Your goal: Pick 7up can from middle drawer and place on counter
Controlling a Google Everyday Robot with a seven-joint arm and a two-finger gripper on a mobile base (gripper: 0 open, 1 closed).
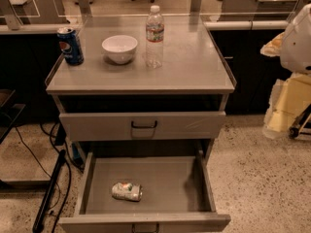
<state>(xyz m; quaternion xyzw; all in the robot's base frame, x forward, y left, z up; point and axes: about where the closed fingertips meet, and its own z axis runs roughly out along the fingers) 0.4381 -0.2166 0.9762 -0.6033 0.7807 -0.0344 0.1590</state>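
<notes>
**End effector (285, 106) off to the side, 7up can (127, 191) lying in the open drawer**

End effector and arm sit at the right edge of the camera view, a white rounded shell above pale yellowish parts, level with the cabinet's upper half and clear of it. I cannot tell whether it is spread or pressed together; it touches none of the things.

Down and to the left of the end effector, the middle drawer (170, 183) is pulled out. The 7up can lies on its side on the drawer floor, left of centre and near the front panel, apart from the walls.

Left of the end effector and a little higher is the desk (189, 62). On it, from nearest the end effector to farthest, stand a water bottle (154, 35), upright with a white cap, a white bowl (119, 48) just beside it, and a blue Pepsi can (71, 45) upright at the far left rim.

Between the desk and the open drawer is a shut drawer front (97, 126) with a black loop handle (144, 125). Below the end effector is speckled floor (257, 178).
</notes>
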